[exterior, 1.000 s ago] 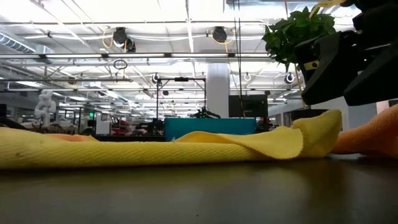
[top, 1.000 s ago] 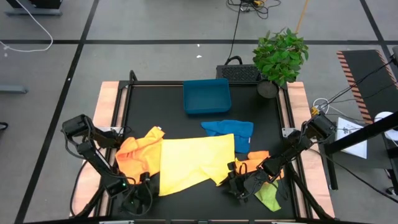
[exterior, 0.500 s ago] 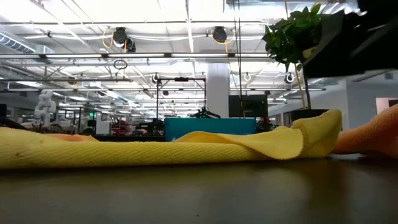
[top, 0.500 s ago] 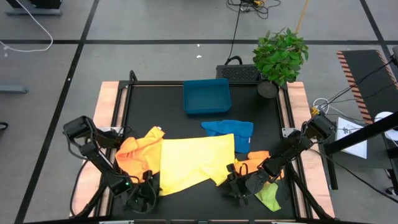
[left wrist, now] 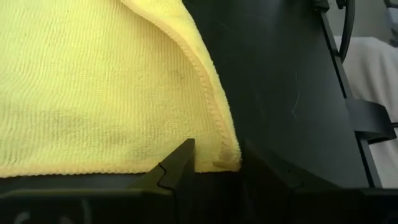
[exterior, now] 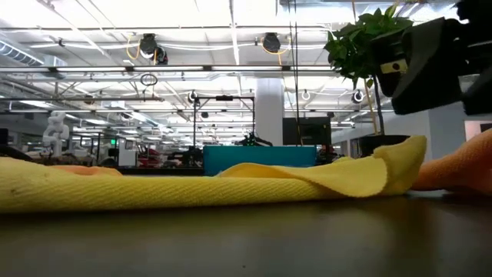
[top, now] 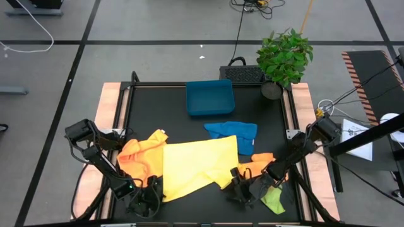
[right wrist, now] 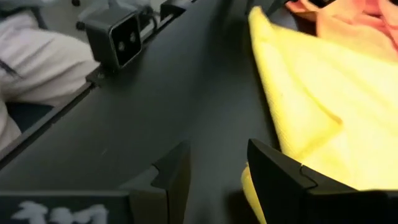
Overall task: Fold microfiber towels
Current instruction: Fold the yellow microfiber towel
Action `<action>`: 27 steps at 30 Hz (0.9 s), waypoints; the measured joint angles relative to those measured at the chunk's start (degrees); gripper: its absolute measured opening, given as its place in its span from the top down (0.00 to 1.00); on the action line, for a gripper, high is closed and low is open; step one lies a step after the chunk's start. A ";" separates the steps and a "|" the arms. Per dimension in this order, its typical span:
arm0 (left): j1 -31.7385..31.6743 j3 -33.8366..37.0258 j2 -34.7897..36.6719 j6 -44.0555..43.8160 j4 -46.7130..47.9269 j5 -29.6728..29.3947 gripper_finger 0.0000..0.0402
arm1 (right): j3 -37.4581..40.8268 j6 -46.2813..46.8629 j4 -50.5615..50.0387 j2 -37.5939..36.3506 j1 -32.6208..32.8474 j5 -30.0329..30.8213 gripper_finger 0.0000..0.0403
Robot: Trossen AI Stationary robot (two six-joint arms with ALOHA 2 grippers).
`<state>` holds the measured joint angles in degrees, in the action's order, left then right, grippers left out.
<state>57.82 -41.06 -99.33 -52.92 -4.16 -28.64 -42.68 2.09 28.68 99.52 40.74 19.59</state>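
Left gripper (left wrist: 216,167) is straddling the near corner of the pale yellow towel (top: 196,165) with jaws parted, not yet pinching, right gripper (right wrist: 214,168) is hovering parted beside its other corner, so either is risking closing on bare table (top: 173,116).

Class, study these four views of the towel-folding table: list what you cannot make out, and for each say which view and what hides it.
- Lime green towel, high view: partly covered by the right arm, so its shape is unclear.
- Orange towel, high view: the pale yellow towel overlaps its edge.
- Blue tray, low view: the yellow cloth hides its base.
- Right end effector, right wrist view: the picture's edge cuts off the yellow cloth beside one finger, so contact is unclear.
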 joint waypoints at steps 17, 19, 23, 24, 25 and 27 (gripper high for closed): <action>-0.02 0.00 0.00 1.89 0.12 0.61 0.96 | -10.14 0.78 -22.25 3.37 -3.55 2.81 0.63; -0.02 0.00 0.00 2.32 0.15 0.61 0.98 | -10.12 2.37 -23.99 3.40 -3.53 2.69 0.63; -0.02 0.00 0.00 2.74 0.14 0.63 0.98 | -10.11 3.04 -24.18 3.40 -3.33 2.67 0.63; -0.02 0.00 0.00 2.72 0.15 0.63 0.97 | -10.11 2.96 -24.13 3.40 -3.22 2.67 0.63; -0.02 0.00 0.00 2.72 0.15 0.63 0.96 | -10.11 2.79 -24.00 3.40 -3.15 2.67 0.63; -0.02 0.00 0.00 2.70 0.15 0.65 0.96 | -10.11 2.89 -23.64 3.27 -2.86 2.65 0.63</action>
<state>57.80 -41.06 -99.33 -50.22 -4.01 -27.99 -52.80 4.99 5.04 102.79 37.88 22.24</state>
